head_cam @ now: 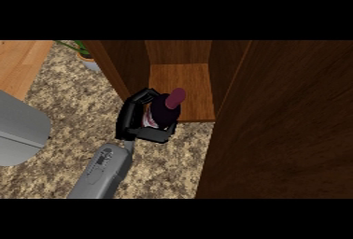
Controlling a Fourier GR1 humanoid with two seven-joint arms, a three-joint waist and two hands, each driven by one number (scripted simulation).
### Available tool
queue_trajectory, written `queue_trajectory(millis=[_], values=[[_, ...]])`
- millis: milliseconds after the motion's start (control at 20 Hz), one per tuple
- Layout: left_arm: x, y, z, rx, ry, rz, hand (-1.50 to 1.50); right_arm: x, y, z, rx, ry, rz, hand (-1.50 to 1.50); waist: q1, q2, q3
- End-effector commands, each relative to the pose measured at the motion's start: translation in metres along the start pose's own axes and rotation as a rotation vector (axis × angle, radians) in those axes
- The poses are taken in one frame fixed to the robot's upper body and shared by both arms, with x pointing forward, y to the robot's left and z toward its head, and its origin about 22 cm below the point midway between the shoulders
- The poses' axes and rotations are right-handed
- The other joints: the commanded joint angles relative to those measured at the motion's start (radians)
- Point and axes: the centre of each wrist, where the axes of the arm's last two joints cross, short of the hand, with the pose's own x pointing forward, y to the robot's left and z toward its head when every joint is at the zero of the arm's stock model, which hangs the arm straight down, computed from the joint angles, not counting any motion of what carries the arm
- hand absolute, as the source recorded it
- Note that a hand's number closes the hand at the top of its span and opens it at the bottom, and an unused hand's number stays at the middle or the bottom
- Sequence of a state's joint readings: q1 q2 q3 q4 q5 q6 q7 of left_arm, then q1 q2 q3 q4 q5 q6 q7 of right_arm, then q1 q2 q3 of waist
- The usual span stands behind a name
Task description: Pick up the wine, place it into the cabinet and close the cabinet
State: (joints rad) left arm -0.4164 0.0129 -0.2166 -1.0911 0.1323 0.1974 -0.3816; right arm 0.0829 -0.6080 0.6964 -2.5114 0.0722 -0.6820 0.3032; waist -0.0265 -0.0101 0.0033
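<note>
We saw the left hand [133, 122] clasped around the wine bottle [169, 106] at the front edge of the cabinet shelf [180, 77], the bottle's neck leaning toward that shelf.

Ahead of my hand [131, 119] the shelf [186, 79] is bare, open between its left wall [127, 65] and right wall [224, 70]. The door [289, 126] stands close on my right and blocks that side. Leftward the rug [76, 102] is free up to a grey block [21, 126].

The speckled rug [69, 109] bears a wooden cabinet [276, 116].
</note>
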Motion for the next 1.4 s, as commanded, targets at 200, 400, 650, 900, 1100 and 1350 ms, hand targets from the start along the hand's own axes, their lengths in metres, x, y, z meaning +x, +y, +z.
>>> queue_trajectory(millis=[200, 400, 650, 900, 1100, 1350], values=[[0.011, -0.018, -0.046, 0.004, 0.035, 0.018, 1.5, 0.028, -0.003, 0.016, 0.016, -0.037, -0.128, -1.5, -0.026, 0.015, -0.004], [0.0, -0.023, -0.033, 0.014, 0.061, 0.036, 1.5, 0.03, -0.001, 0.02, 0.035, -0.049, -0.133, -1.5, -0.035, 0.014, -0.004], [0.007, -0.03, -0.042, 0.049, 0.083, -0.001, 1.5, 0.031, -0.003, 0.018, 0.046, -0.048, -0.135, -1.5, -0.046, 0.016, -0.004], [0.011, -0.035, -0.049, 0.029, 0.093, -0.12, 1.5, 0.022, 0.001, 0.013, 0.059, -0.048, -0.133, -1.5, -0.049, 0.02, -0.004], [0.011, -0.017, -0.053, 0.108, 0.167, -0.136, 1.5, 0.021, 0.001, 0.012, 0.055, -0.068, -0.145, -1.5, -0.066, 0.027, -0.004], [0.012, -0.025, -0.08, 0.148, 0.197, -0.062, 1.5, 0.024, -0.001, 0.016, 0.076, -0.052, -0.152, -1.5, -0.076, 0.033, -0.005]])
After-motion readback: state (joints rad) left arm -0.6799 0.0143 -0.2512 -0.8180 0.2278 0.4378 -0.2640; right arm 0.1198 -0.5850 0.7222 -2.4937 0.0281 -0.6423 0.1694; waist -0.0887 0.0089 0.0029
